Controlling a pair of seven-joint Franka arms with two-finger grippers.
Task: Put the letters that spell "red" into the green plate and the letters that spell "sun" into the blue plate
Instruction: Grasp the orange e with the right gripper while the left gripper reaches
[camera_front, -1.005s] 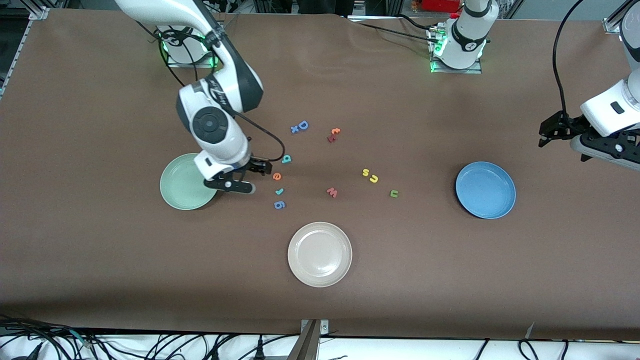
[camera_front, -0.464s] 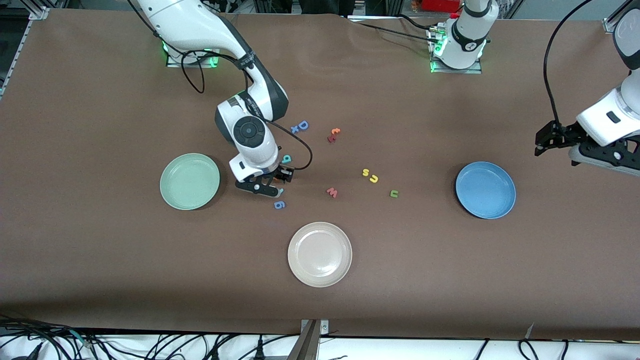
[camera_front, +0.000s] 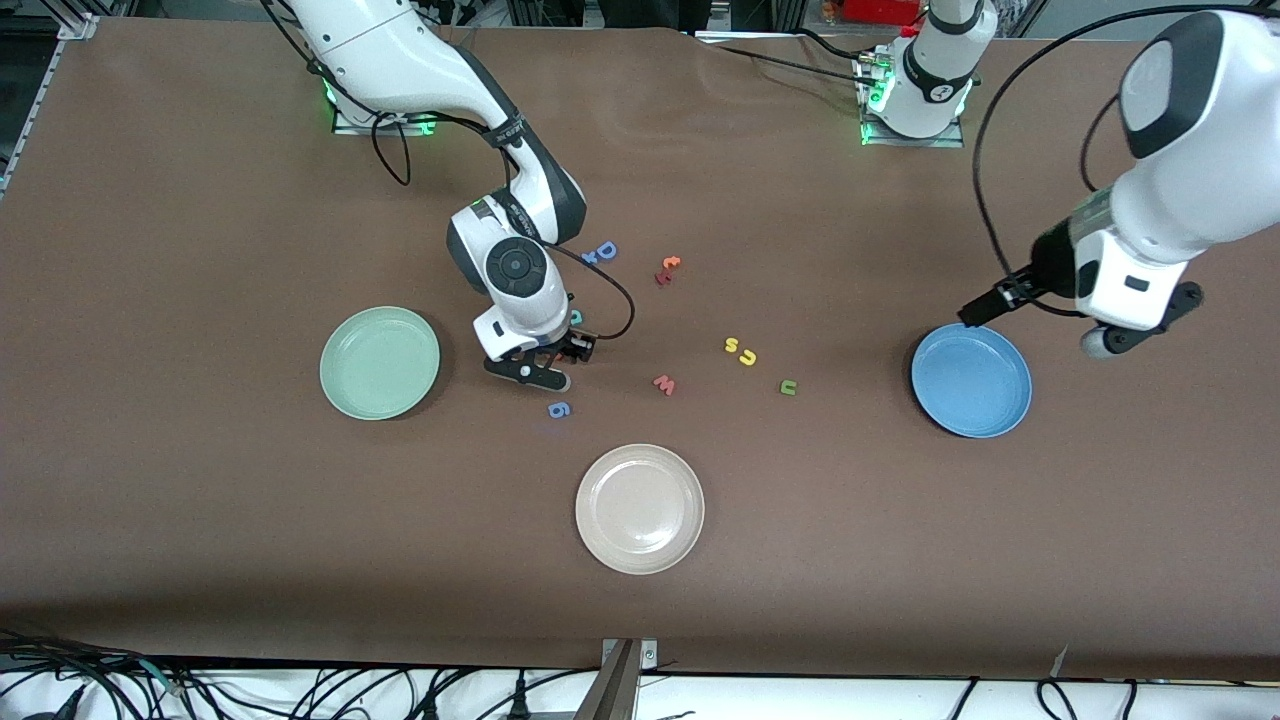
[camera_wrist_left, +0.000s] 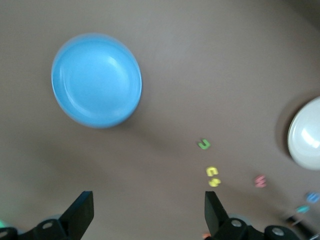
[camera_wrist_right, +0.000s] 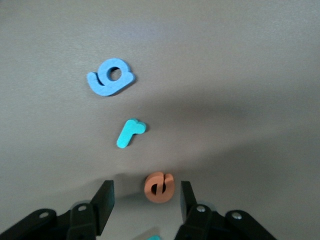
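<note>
My right gripper (camera_wrist_right: 145, 200) is open and low on the table, its fingers on either side of the orange e (camera_wrist_right: 159, 187) with a gap on each side. The teal r (camera_wrist_right: 130, 132) lies just past it. The teal d (camera_front: 576, 318) peeks out beside the right wrist. The green plate (camera_front: 379, 362) is empty. The yellow s (camera_front: 731, 345), the other yellow letter (camera_front: 747, 357) and the green letter (camera_front: 788, 387) lie mid-table. My left gripper (camera_wrist_left: 149, 200) is open and empty, in the air by the rim of the empty blue plate (camera_front: 970, 380).
A blue g (camera_front: 559, 409) lies near the right gripper, and a red w (camera_front: 664, 384) sits mid-table. A cream plate (camera_front: 639, 508) is nearest the front camera. A blue D (camera_front: 605, 250) and small orange and red letters (camera_front: 668, 270) lie toward the bases.
My right gripper moved from the green plate's edge to the letters, came down around the orange e and narrowed its jaws. My left arm swung in toward the blue plate.
</note>
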